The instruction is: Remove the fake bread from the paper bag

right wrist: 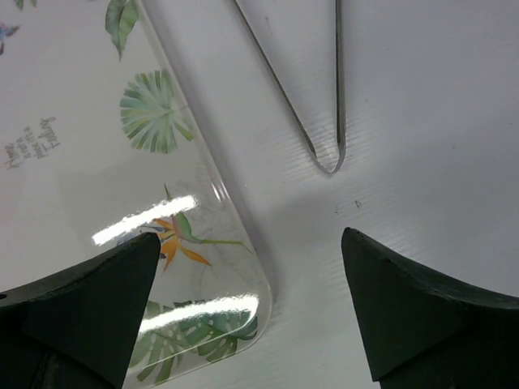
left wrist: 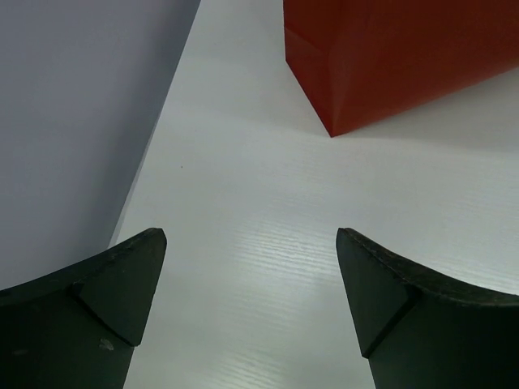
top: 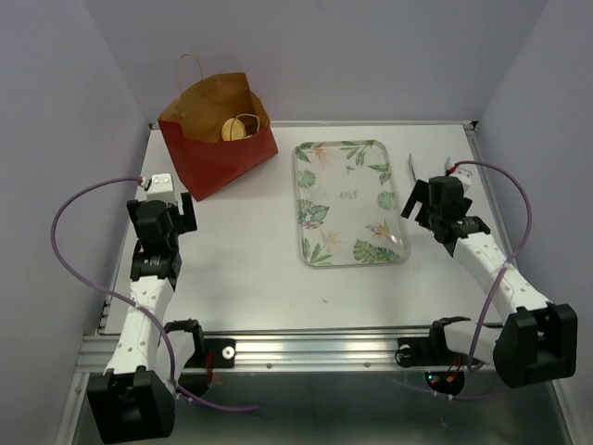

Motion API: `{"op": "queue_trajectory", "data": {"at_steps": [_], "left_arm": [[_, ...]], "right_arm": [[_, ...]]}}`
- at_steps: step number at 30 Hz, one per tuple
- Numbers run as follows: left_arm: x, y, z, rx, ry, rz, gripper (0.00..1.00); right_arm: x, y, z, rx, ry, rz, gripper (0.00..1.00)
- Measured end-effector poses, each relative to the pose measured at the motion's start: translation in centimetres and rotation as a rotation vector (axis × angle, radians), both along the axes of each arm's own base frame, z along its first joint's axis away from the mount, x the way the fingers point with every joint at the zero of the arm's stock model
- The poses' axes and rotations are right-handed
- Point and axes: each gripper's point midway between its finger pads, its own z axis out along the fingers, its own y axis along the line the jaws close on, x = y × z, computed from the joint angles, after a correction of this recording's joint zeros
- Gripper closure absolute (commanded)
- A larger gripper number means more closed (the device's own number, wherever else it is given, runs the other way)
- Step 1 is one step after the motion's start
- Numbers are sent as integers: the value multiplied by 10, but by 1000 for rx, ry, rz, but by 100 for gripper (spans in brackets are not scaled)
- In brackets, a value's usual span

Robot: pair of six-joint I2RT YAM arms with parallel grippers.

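The dark red paper bag (top: 215,148) stands open at the far left of the table, its brown inside showing. Tan fake bread pieces (top: 239,128) lie inside it, one of them round; the others are hidden. My left gripper (top: 165,204) is open and empty, raised over the table just in front of the bag. In the left wrist view the bag's corner (left wrist: 389,57) is ahead and to the right of the gripper (left wrist: 251,267). My right gripper (top: 428,197) is open and empty beside the tray's right edge, far from the bag.
A leaf-patterned rectangular tray (top: 345,222) lies mid-table with nothing on it; its near right corner (right wrist: 235,308) sits near my right gripper. Thin metal tongs (top: 410,169) lie just beyond the right gripper, also in the right wrist view (right wrist: 328,166). Walls close in on the left, the back and the right.
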Motion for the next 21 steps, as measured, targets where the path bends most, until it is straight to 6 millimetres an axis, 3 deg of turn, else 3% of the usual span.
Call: {"op": "queue_trajectory", "data": {"at_steps": [4, 7, 11, 13, 16, 19, 21], "left_arm": [[3, -1, 4, -6, -19, -3, 1], [5, -6, 8, 5, -25, -44, 1], [14, -21, 20, 2, -56, -147, 1], [18, -29, 25, -6, -74, -194, 1], [21, -38, 26, -23, -85, -244, 1], [22, -44, 25, -35, -82, -274, 1], [23, -45, 24, -37, -80, -281, 1]], "right_arm": [[-2, -13, 6, -35, -9, -66, 0], [5, -36, 13, -67, 20, -125, 0], [33, -94, 25, -82, 39, -241, 0], [47, -116, 17, -95, 82, -257, 0], [62, -115, -9, -82, 151, -196, 0], [62, -96, -35, -41, 221, -86, 0], [62, -85, -39, -21, 228, -23, 0]]}}
